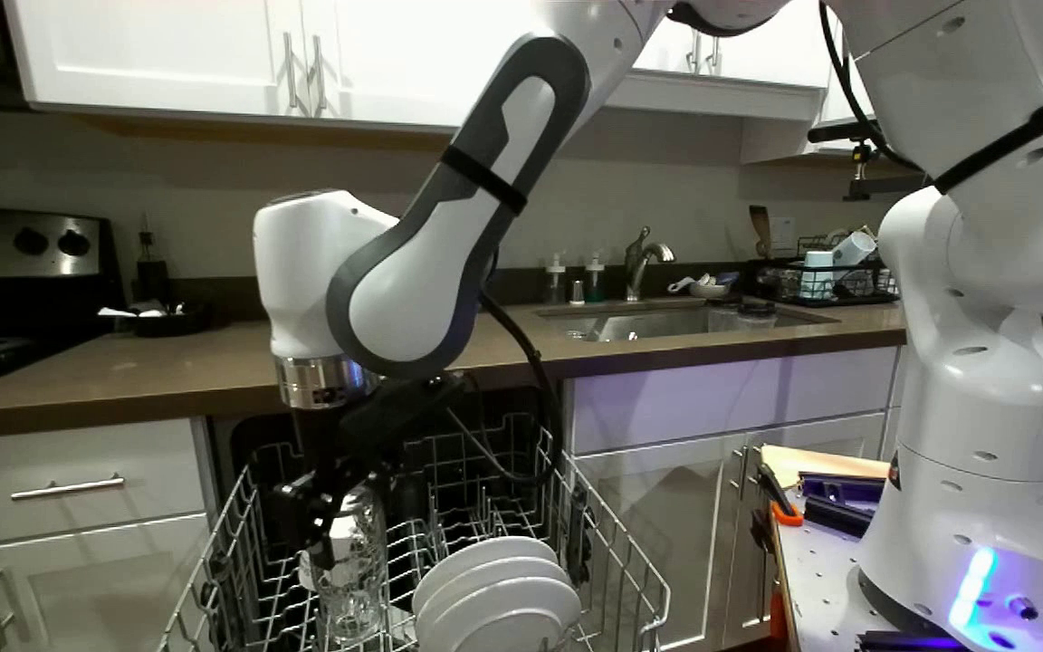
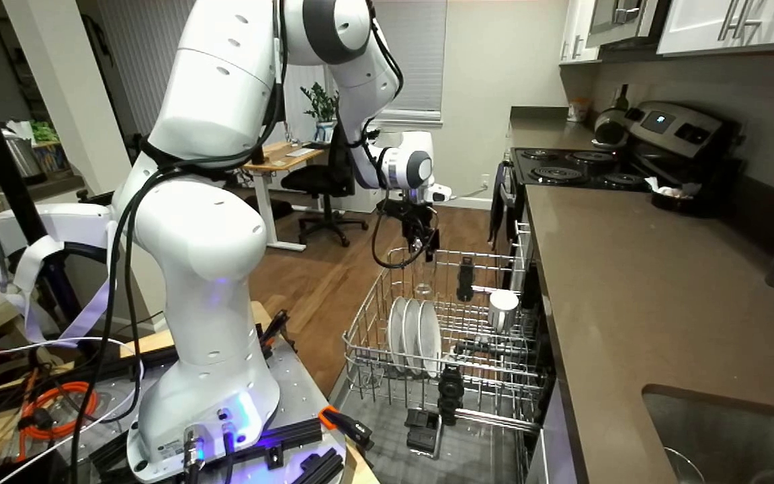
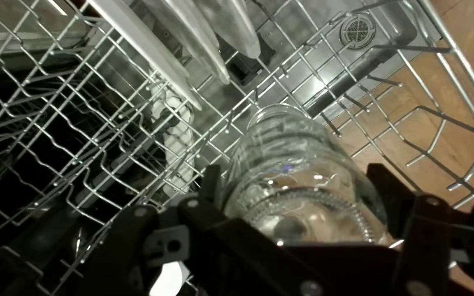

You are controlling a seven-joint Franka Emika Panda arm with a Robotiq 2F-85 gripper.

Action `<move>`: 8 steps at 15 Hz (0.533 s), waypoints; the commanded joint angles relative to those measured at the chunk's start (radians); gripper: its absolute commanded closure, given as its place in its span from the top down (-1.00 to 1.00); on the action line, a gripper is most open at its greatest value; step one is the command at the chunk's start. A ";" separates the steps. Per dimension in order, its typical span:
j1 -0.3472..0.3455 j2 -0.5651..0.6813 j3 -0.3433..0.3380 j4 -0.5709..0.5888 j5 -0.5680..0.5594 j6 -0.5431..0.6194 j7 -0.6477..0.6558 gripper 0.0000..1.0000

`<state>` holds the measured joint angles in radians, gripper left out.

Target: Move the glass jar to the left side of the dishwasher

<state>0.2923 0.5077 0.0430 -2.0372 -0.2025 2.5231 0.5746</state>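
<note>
The clear glass jar [image 3: 298, 172] stands base-up between my fingers in the wrist view, its rim pointing down toward the rack wires. My gripper [image 3: 294, 181] has a black finger close against each side of the jar and appears shut on it. In both exterior views, the jar [image 1: 349, 580] [image 2: 423, 277] hangs or stands below the gripper [image 1: 322, 525] [image 2: 422, 245], upright in the left part of the pulled-out dishwasher rack [image 1: 607, 521]. I cannot tell whether its rim touches the rack floor.
Several white plates [image 1: 508, 593] [image 2: 414, 333] stand on edge beside the jar. A white mug [image 2: 503, 306] sits in the rack nearer the counter. Rack side walls and wire tines [image 3: 426, 119] surround the jar. The countertop edge [image 2: 548, 282] runs alongside the rack.
</note>
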 commanded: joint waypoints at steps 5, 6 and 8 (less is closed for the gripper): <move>0.005 0.088 0.024 0.105 0.083 -0.019 -0.120 0.24; 0.006 0.096 0.025 0.114 0.089 -0.021 -0.128 0.24; 0.008 0.109 0.027 0.126 0.097 -0.021 -0.139 0.24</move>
<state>0.2940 0.6003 0.0683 -1.9466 -0.1444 2.5219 0.4895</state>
